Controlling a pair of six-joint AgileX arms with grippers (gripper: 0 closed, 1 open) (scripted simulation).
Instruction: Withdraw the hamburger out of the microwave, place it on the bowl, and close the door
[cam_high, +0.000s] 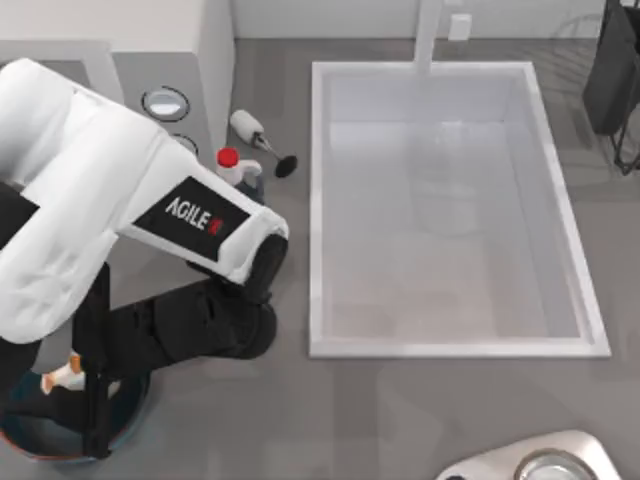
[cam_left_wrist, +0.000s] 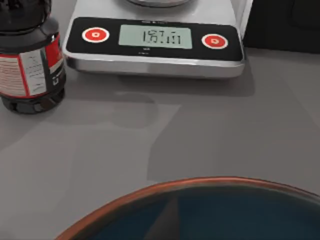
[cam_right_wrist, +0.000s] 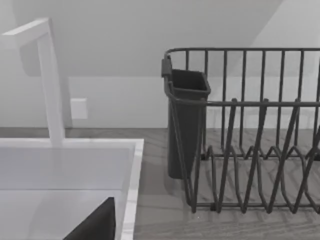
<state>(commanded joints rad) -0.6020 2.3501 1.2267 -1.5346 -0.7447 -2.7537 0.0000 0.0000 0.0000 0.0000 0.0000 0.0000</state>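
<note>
The hamburger, a cream lump with orange patches, sits low over the far part of the dark teal bowl at the table's front left. My left gripper reaches down right at the hamburger, with dark arm parts around it. In the left wrist view the bowl's orange rim lies close below the camera. The white-grey microwave stands at the back left, two dials showing. My left arm hides the door. My right arm's wrist view faces the back wall by the sink.
A white sink with a faucet takes the middle and right. A silver scale stands beyond the bowl, off to the left, with a dark jar beside it. A red-capped bottle stands beside the microwave. A black dish rack is back right.
</note>
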